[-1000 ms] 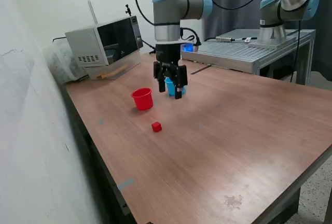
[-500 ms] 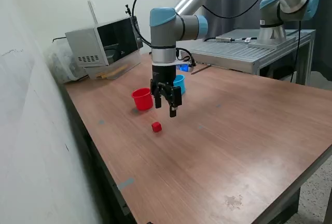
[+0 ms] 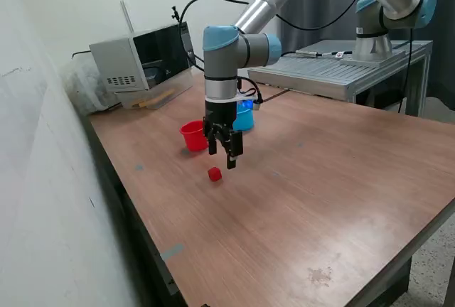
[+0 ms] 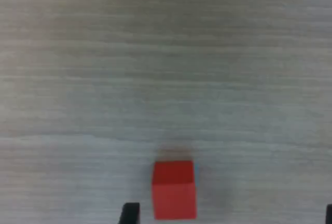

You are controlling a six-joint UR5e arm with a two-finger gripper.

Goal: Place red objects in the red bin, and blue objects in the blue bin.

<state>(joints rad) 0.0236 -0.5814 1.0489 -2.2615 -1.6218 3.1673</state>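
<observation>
Red cube [image 3: 215, 173] lies flat on the wooden tabletop [image 3: 320, 200], well clear of the red cup [image 3: 193, 136] and light-blue cup [image 3: 244, 116] standing behind it. The hand [image 3: 222, 155] hangs above the cube without touching it, fingers [image 4: 129, 212] spread wide and holding nothing.

Table [image 3: 320, 200]: matt wood-grain laminate. Red cube [image 4: 174, 189]: smooth, matt. Red cup [image 3: 193, 136]: glossy plastic.

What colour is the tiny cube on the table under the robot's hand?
Red. The cube shows best in the wrist view, lying on the wooden table.
</observation>
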